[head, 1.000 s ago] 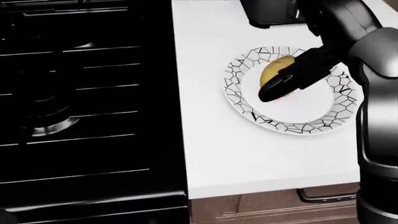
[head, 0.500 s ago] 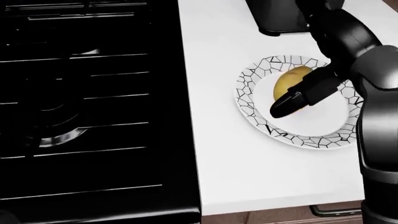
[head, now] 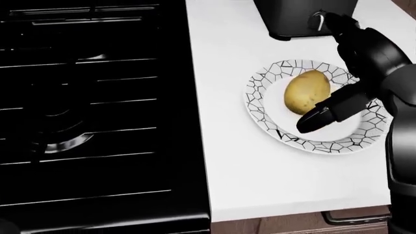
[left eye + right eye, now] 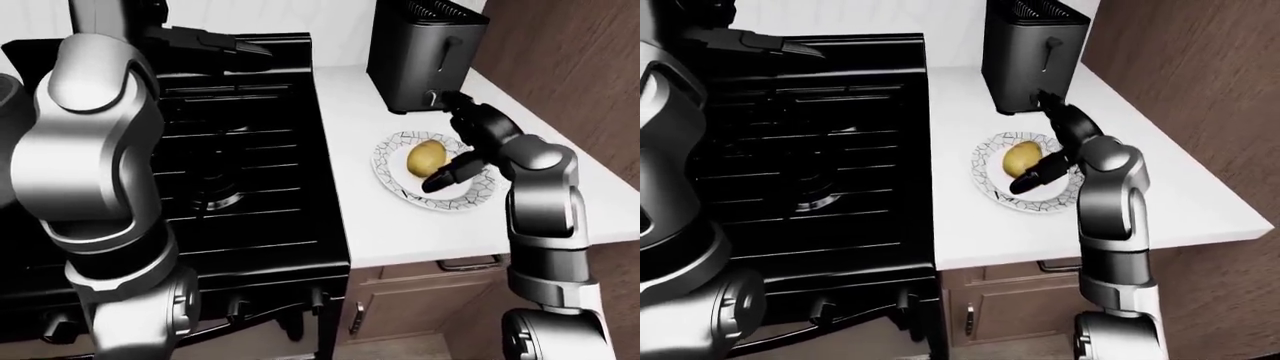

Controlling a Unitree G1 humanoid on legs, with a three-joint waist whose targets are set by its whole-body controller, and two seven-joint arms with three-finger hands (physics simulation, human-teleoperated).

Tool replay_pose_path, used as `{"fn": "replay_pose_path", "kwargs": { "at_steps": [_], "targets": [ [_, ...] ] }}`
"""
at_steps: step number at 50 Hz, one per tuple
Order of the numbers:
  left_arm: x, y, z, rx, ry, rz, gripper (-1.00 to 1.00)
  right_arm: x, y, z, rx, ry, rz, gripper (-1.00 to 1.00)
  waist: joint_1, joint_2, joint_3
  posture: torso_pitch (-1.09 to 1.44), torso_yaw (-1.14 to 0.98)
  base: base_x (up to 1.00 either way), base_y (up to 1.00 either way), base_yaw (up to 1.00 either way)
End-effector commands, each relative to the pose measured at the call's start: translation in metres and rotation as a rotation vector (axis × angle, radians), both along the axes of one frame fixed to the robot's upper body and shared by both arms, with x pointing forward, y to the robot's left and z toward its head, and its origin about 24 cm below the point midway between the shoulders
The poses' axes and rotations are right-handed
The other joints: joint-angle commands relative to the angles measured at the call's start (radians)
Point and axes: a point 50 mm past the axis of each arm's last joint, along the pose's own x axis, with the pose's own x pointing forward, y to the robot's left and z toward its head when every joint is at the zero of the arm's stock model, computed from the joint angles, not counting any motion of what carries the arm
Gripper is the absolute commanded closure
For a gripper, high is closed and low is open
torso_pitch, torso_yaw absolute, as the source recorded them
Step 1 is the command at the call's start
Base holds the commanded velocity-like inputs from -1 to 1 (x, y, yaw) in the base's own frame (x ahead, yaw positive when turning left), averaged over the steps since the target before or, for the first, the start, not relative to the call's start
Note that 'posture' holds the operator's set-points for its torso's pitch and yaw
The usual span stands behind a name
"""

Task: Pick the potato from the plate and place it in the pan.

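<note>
A yellow potato [image 3: 306, 92] lies on a white plate [image 3: 259, 95] with a black crackle pattern, on the white counter to the right of the stove. My right hand [image 3: 320, 73] is open at the potato's right side. One black finger [image 3: 325, 114] lies across the plate just below and right of the potato, and the other fingers [image 3: 338, 25] reach up toward the toaster. My left hand [image 4: 225, 46] is raised over the top of the stove with its fingers stretched out and holds nothing. No pan shows plainly in any view.
A black stove [image 3: 91, 107] with grates fills the left of the head view. A black toaster [image 4: 425, 52] stands just above the plate. The white counter [image 3: 260, 175] ends at a wooden wall [image 4: 570, 67] on the right, with cabinet drawers below.
The camera shifted a little, so the plate sits further right in the picture. My right hand slid off the potato toward the lower right, and most of the potato now shows.
</note>
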Motion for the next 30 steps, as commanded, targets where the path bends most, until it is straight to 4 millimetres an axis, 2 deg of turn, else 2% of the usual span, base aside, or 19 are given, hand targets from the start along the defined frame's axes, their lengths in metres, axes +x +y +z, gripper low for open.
{"fn": "replay_pose_path", "kwargs": {
  "at_steps": [1, 11, 30],
  "targets": [
    [-0.0071, -0.0004, 0.0140, 0.005, -0.080, 0.001, -1.00, 0.0021, 0.0012, 0.0148, -0.018, -0.081, 0.005, -1.00, 0.000, -0.001, -0.028, 0.00, 0.00, 0.00, 0.00, 0.00],
    [-0.0062, -0.0007, 0.0135, 0.008, -0.078, 0.002, -1.00, 0.0055, 0.0034, 0.0117, -0.017, -0.078, 0.016, -1.00, 0.002, -0.001, -0.031, 0.00, 0.00, 0.00, 0.00, 0.00],
    [-0.0059, -0.0019, 0.0123, 0.013, -0.076, -0.001, -1.00, 0.0088, 0.0075, 0.0184, -0.003, -0.118, 0.013, -1.00, 0.002, 0.001, -0.036, 0.00, 0.00, 0.00, 0.00, 0.00]
  ]
}}
